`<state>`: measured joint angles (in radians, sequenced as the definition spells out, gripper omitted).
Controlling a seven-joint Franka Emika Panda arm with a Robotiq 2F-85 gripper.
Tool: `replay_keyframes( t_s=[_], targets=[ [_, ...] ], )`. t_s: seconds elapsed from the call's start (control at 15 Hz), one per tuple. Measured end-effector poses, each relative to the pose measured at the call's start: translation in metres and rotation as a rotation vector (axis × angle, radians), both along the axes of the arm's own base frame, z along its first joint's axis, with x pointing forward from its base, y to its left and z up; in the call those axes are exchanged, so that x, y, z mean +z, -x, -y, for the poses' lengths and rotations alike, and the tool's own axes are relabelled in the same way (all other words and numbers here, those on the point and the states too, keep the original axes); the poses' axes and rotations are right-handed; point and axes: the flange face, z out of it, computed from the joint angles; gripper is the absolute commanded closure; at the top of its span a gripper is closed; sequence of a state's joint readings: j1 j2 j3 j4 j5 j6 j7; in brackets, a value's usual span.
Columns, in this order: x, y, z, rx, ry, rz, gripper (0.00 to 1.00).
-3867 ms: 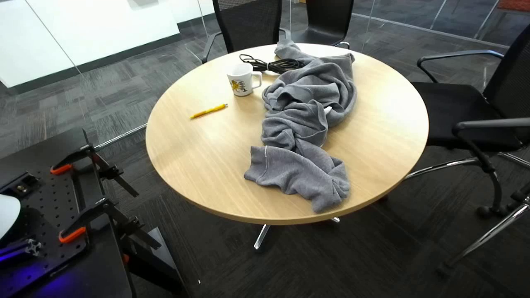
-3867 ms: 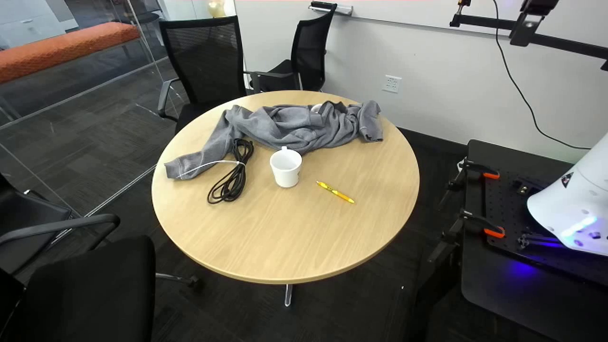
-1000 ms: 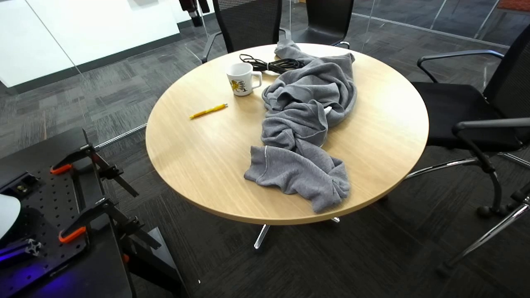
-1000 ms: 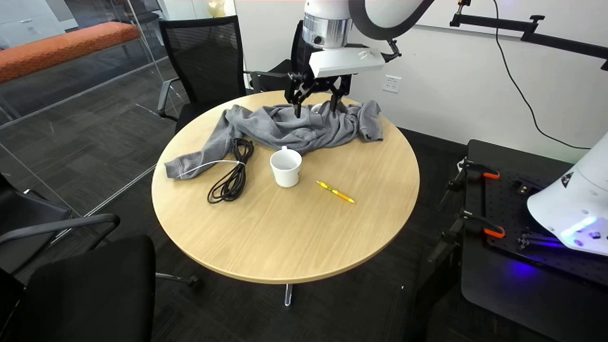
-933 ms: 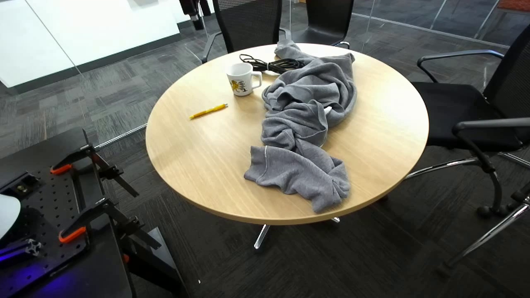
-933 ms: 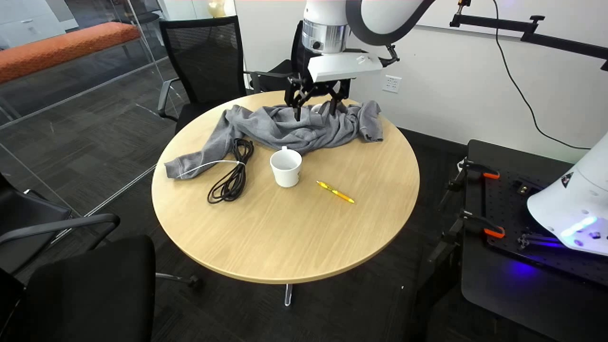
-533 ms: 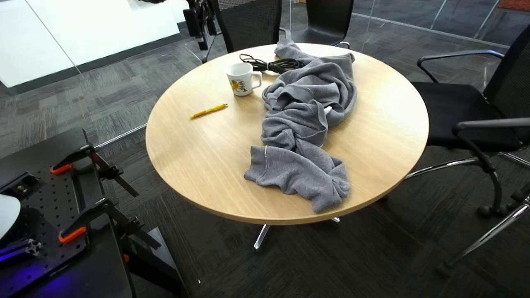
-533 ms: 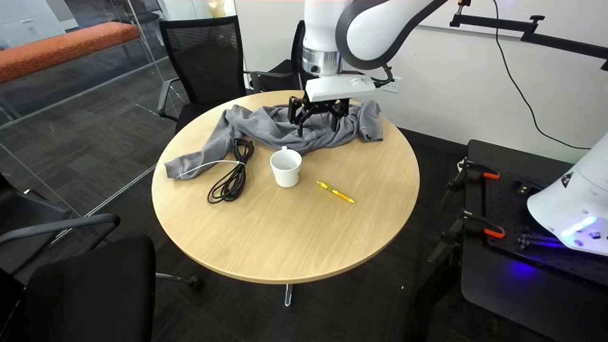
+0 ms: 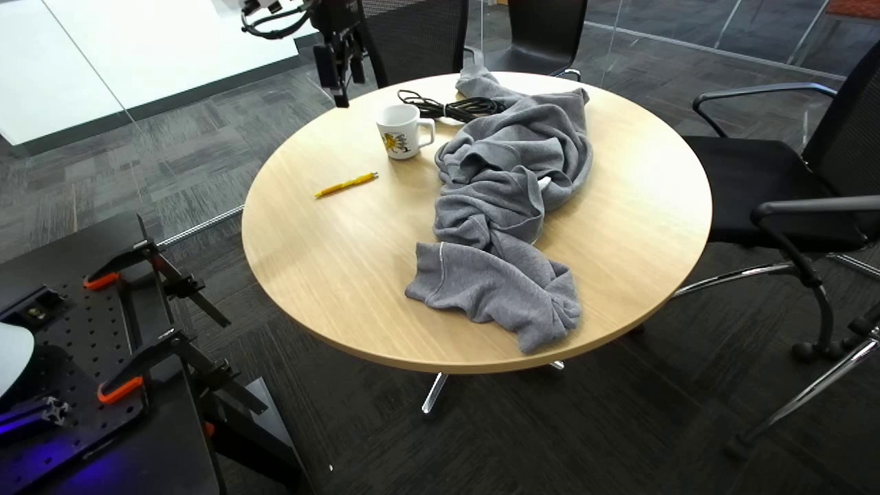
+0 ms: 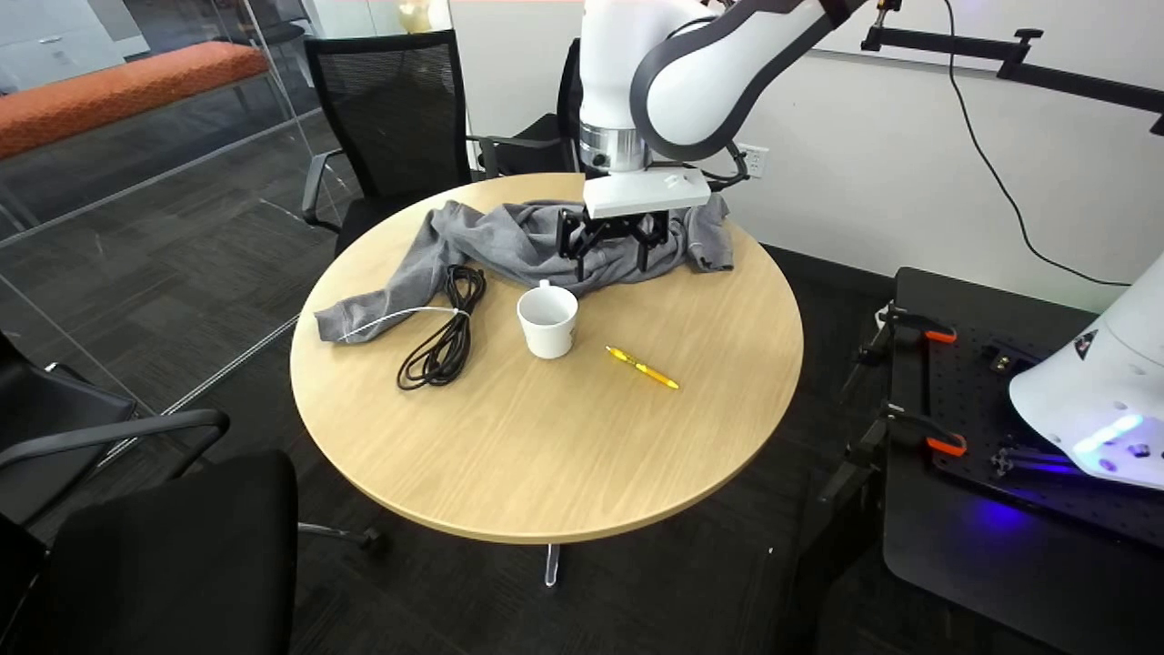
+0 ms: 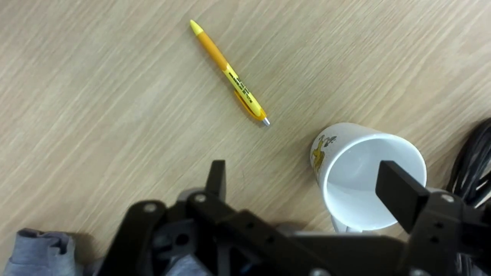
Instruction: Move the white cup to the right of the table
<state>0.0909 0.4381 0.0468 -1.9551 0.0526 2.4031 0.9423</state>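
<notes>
The white cup stands upright on the round wooden table in both exterior views. It has a yellow and dark print and a handle on the sweater side. My gripper shows in both exterior views, pointing down above the table, near the cup but apart from it. In the wrist view the gripper is open with nothing between its fingers. There the cup lies at the right, and the right finger covers part of its mouth.
A crumpled grey sweater lies across the table beside the cup, with a small white piece showing in its folds. A coiled black cable lies near the cup, against the sweater. A yellow pen lies nearby. Chairs stand around.
Out of view about four seconds ago, the arm has come in over the table. In the last second the gripper has moved lower and closer to the cup. The cup has not moved.
</notes>
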Motion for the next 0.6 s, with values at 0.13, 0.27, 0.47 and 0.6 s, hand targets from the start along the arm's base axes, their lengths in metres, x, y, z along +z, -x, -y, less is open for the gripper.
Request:
replay_keyframes(
  t_s=[0.13, 0.27, 0.47, 0.6],
  targets=[
    [0.001, -0.001, 0.000, 0.000, 0.000, 0.002, 0.00],
    [0.000, 0.000, 0.000, 0.000, 0.000, 0.001, 0.00],
    [-0.006, -0.002, 0.004, -0.006, 0.006, -0.007, 0.00],
    [-0.015, -0.009, 0.007, 0.000, 0.011, -0.010, 0.00]
  ],
)
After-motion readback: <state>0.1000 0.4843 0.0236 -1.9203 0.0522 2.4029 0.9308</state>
